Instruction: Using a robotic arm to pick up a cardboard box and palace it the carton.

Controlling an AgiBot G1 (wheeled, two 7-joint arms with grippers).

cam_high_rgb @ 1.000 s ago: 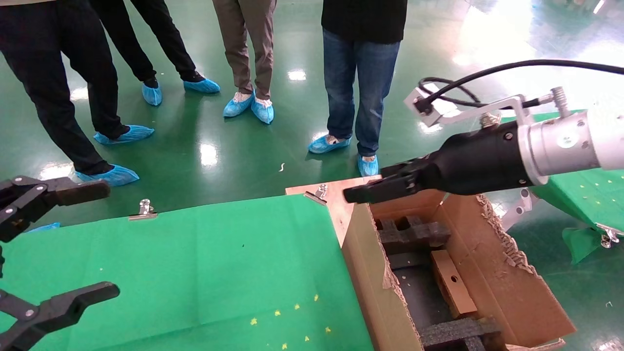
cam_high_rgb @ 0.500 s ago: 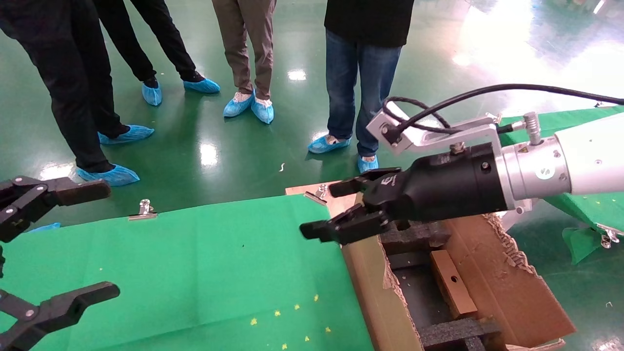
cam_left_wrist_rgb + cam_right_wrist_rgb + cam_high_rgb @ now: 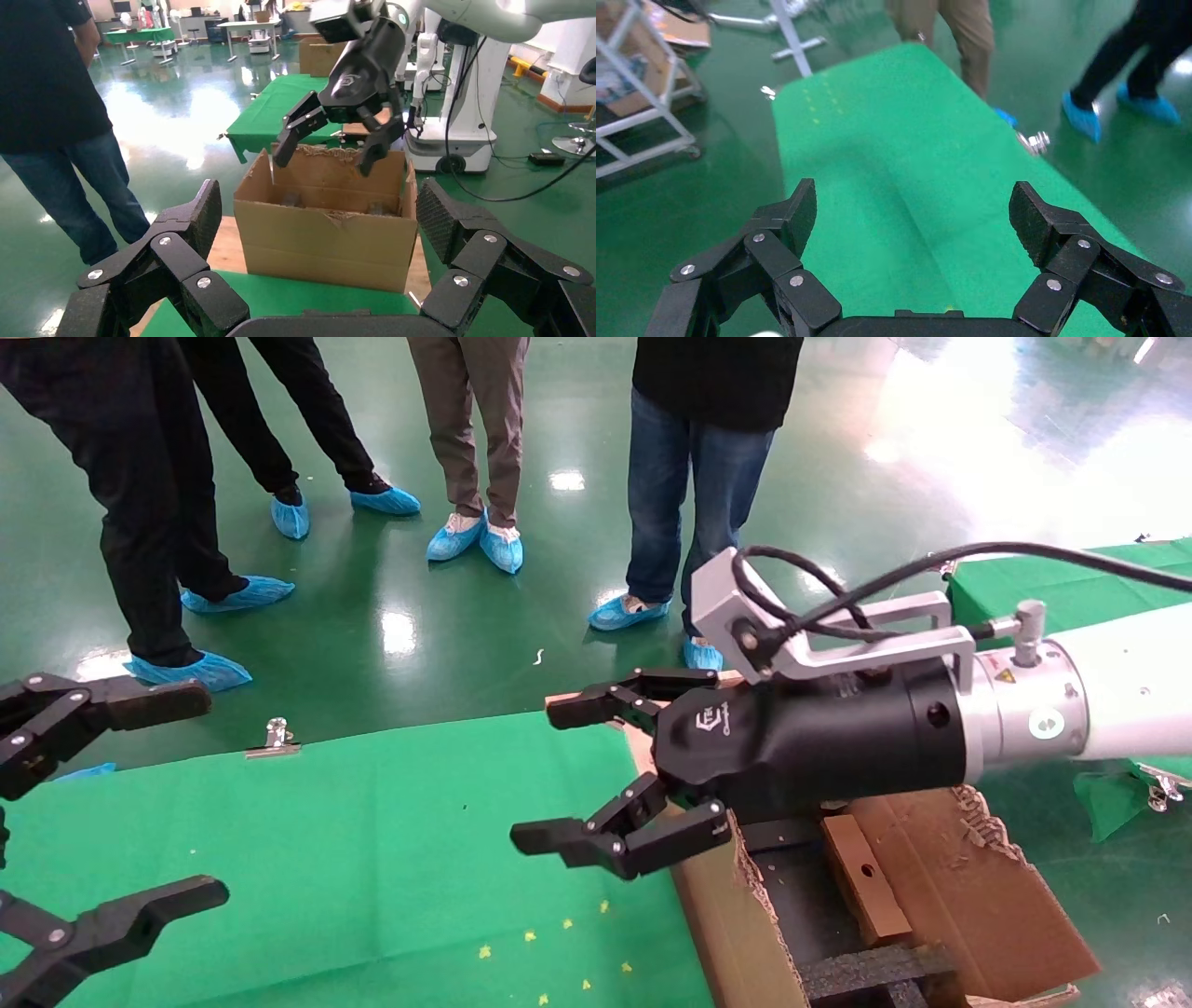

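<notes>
The slim brown cardboard box [image 3: 862, 879], with a small round hole, lies inside the carton [image 3: 987, 896] between black foam inserts. My right arm reaches across the carton's far end. Its gripper [image 3: 545, 775] hangs open and empty beyond the carton's left wall, above the green table [image 3: 372, 822]. The right wrist view shows only green cloth between the open fingers of that gripper [image 3: 912, 210]. My left gripper [image 3: 209, 794] is parked open at the left edge. In the left wrist view, the left gripper [image 3: 320, 217] faces the carton [image 3: 330, 235], with the right gripper [image 3: 323, 161] above it.
Several people in blue shoe covers [image 3: 466, 537] stand on the glossy green floor beyond the table. Metal clips [image 3: 277, 736] hold the cloth at the table's far edge. A second green table [image 3: 1071, 584] stands at the right behind my arm.
My right gripper has swung from above the carton's far end leftward over the table's edge. Its fingers have stayed wide open. The left arm has not moved.
</notes>
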